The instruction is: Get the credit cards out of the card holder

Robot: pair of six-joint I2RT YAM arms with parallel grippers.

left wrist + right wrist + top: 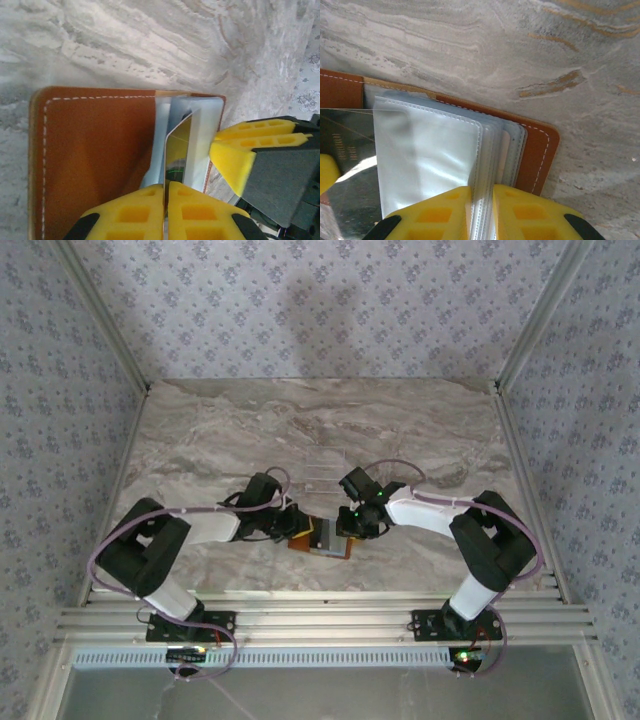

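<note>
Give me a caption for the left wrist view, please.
Left end effector shut on a card standing in the open wallet.

Card holder (90, 160) cut off at btm edge; card (350, 137) print too blurred to read

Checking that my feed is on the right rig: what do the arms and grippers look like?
The left arm and right arm have black joints and white link covers, and a lilac cable loops along each. Green lights glow at the right wrist. The left gripper and right gripper carry yellow fingers moulded with rectangular pockets, on black backing.
</note>
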